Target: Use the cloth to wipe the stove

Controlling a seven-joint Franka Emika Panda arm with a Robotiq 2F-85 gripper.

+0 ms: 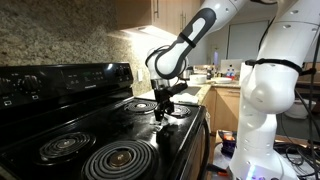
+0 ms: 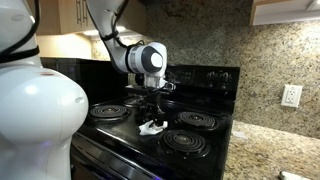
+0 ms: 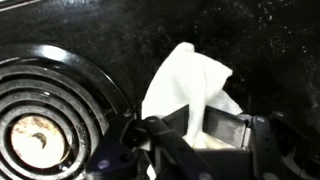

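Cloth: soft, white, crumpled fabric, pinched in the gripper, fanning out past its fingers.
Fingers: narrow, clamping the cloth.
Stove: glossy black; spiral coil burner beside the cloth.

Home kitchen, black coil stove, granite backsplash, wall outlet

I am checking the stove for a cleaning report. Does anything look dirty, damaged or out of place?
Nothing looks damaged or askew. In the wrist view the disc at the coil's centre looks stained brown, and pale specks dot the stove top. The cloth is bunched in the shut claw.
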